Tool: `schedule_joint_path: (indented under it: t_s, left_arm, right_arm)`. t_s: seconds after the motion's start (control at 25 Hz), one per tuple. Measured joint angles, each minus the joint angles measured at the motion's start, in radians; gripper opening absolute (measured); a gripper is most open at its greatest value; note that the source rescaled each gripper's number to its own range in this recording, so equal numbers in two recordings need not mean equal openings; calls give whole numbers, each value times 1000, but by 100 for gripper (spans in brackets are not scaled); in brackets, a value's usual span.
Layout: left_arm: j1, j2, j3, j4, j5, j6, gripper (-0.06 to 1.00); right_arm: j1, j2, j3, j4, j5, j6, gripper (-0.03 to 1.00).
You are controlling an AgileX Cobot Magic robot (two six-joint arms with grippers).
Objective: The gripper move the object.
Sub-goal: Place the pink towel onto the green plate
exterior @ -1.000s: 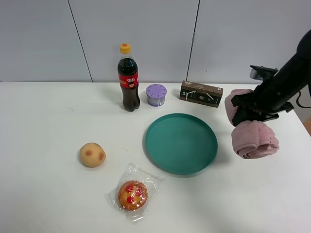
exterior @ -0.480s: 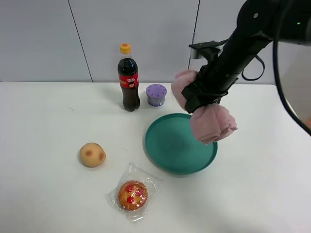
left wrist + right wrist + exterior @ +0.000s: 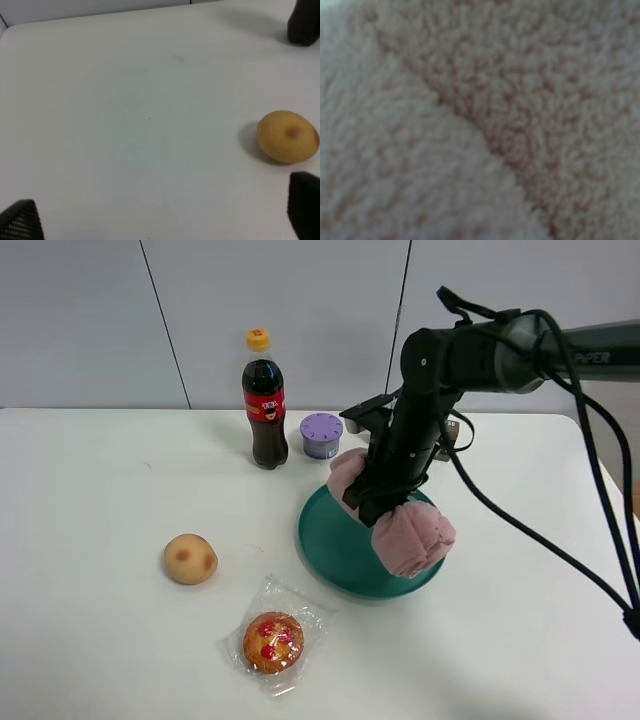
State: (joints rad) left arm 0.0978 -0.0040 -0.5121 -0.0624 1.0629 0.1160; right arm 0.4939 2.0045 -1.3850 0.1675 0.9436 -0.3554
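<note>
And here is the right claw (image 3: 385,502), black jaws pinching the towel (image 3: 412,538) around its middle, right over the plate (image 3: 335,550). The towel is a fat pink roll, fluffy and nubbly. The right wrist view is filled with nothing but that soft, blurred pile (image 3: 480,120). One end pokes up over the plate's back rim, and the thicker end droops over its front right rim. Whether the towel touches the plate cannot be told.

The plate is round, smooth and teal, with a low raised lip, and it lies flat on the matte white table (image 3: 100,490). Behind it stands a small lilac tin (image 3: 321,435) with a ribbed lid, and just left of that an upright dark cola bottle (image 3: 264,405) with a red label and yellow cap.

In front of the plate, toward its left, a muffin (image 3: 273,641) lies in crinkly clear wrap, near the rim but apart from it. Well to the plate's left sits a smooth round tan bun (image 3: 190,559), with plain white table between the two.

The left claw (image 3: 162,217) hangs spread wide over the table with nothing between its jaws, the bun (image 3: 288,136) well out beyond the right black fingertip (image 3: 304,207).
</note>
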Motion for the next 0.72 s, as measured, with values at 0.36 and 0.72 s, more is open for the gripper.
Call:
schedule_joint_path:
  t_s: [0.36, 0.72]
  left_arm:
    - [0, 0, 0, 0, 0, 0, 100]
    - [0, 0, 0, 0, 0, 0, 100]
  right_arm:
    - [26, 60, -1, -30, -56, 16, 0]
    - [27, 60, -1, -77, -98, 68, 45]
